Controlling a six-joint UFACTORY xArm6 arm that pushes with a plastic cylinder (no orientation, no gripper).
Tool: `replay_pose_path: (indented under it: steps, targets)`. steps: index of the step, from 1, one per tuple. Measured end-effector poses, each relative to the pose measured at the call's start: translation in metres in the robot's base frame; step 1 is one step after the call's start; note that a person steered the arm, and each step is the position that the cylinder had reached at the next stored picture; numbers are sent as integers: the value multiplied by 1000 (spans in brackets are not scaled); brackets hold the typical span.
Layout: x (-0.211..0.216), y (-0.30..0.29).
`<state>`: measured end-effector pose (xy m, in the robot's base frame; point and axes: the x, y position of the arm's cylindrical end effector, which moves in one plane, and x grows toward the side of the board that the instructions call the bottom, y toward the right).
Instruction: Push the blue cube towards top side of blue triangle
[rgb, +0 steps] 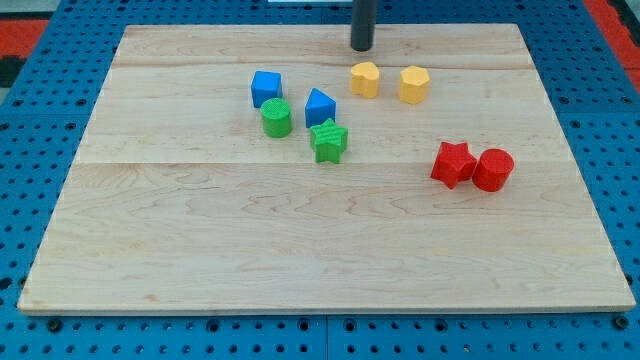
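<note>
The blue cube (266, 88) sits on the wooden board at the upper middle-left. The blue triangle (319, 106) lies just to its right and a little lower, with a small gap between them. My tip (361, 47) is near the view's top edge, above and to the right of both blue blocks, touching neither. It stands just above the yellow block on the left (365, 79).
A green cylinder (277, 118) touches the blue cube's lower side. A green star (328, 141) sits just below the blue triangle. A second yellow block (414, 84) lies right of the first. A red star (452, 164) and red cylinder (493, 169) sit at the right.
</note>
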<state>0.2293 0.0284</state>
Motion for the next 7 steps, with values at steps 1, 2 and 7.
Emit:
replay_pose_path:
  steps: [1,2,7]
  targets:
    - [0,-87]
    - [33,-150]
    - [114,-132]
